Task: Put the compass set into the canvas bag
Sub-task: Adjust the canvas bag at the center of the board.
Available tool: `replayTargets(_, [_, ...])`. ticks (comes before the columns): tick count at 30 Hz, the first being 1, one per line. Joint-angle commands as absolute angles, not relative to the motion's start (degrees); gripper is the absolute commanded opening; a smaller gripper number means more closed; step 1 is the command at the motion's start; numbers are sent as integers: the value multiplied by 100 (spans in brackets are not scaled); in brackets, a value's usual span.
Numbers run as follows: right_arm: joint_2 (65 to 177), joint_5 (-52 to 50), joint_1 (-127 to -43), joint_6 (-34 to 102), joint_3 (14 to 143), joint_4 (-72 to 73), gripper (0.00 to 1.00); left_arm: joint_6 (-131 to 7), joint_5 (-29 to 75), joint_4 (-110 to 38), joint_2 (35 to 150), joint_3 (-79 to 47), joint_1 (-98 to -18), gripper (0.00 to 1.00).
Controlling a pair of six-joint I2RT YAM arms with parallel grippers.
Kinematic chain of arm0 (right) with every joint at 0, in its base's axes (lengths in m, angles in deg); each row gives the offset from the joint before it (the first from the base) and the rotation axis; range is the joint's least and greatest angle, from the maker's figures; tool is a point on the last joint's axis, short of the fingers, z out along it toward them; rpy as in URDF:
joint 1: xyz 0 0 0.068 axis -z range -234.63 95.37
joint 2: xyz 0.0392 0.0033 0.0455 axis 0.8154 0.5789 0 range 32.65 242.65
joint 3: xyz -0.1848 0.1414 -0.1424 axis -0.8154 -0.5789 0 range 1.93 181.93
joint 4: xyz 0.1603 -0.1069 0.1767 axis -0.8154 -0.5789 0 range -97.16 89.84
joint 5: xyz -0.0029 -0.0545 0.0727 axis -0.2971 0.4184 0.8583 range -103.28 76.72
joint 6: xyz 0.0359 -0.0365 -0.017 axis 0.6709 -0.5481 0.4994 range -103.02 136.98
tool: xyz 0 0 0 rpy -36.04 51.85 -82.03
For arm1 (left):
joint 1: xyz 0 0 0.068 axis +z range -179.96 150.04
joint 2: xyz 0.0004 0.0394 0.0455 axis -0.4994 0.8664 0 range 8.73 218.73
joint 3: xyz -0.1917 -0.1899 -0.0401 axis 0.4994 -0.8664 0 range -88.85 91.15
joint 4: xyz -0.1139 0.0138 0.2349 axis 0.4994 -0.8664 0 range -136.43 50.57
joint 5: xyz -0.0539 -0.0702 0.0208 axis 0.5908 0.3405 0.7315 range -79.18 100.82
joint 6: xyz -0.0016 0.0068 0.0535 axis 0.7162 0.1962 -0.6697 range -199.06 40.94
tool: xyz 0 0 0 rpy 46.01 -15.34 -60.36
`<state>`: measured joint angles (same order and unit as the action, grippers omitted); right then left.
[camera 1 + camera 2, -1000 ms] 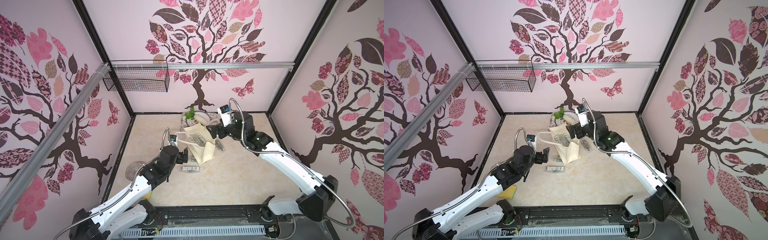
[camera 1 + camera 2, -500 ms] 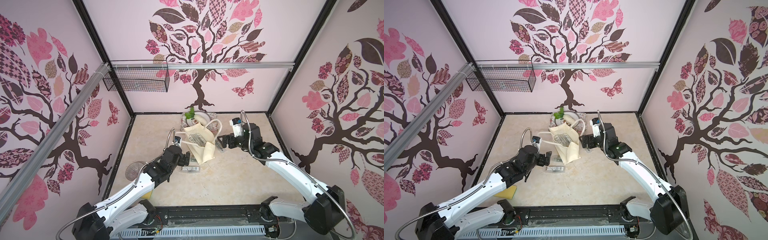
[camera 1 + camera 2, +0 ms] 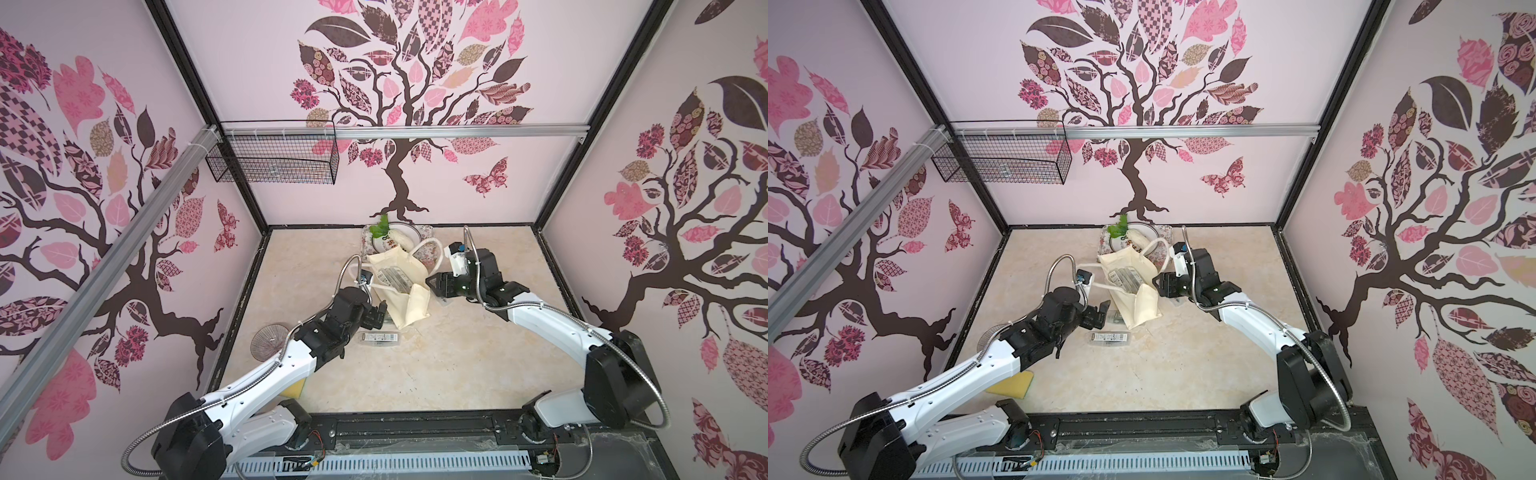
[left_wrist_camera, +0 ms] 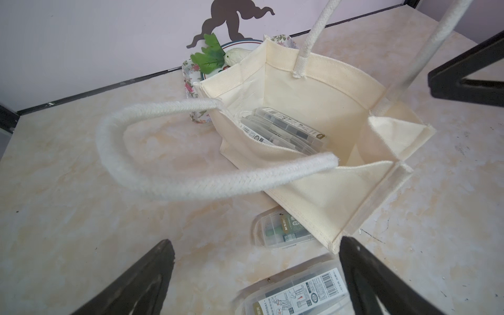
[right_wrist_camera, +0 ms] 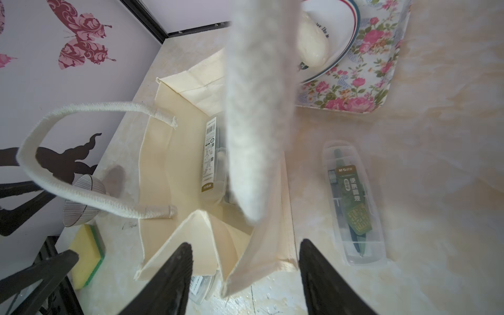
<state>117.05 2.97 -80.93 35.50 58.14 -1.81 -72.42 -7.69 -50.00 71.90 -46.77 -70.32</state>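
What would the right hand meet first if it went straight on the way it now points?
Most likely the canvas bag: its near side wall stands directly ahead of the right hand, though depth is unclear.

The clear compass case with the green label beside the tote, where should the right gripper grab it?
Take the compass case across its narrow width, about mid-length, coming straight down. It lies flat on the table, long and slim, and a strip of bare table separates it from the canvas bag, so both long edges look reachable.
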Motion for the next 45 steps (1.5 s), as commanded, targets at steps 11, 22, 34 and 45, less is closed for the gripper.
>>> replayTargets(11, [12807,-558,-8360,3491,6732,-365,7,-8144,-963,-4299,7609,-4579,-6995,97])
replayTargets(22, [13236,-1507,-8079,2802,7486,-586,4,-9523,95,-5438,8446,-3897,-6993,97])
replayTargets(34, [13306,-1097,-7930,2414,7590,-552,55,-11633,919,-6675,8673,-4038,-7000,97])
replayTargets(45, [11850,-814,-7889,2545,6828,-111,100,-12204,1129,-7395,9432,-4017,-6995,91])
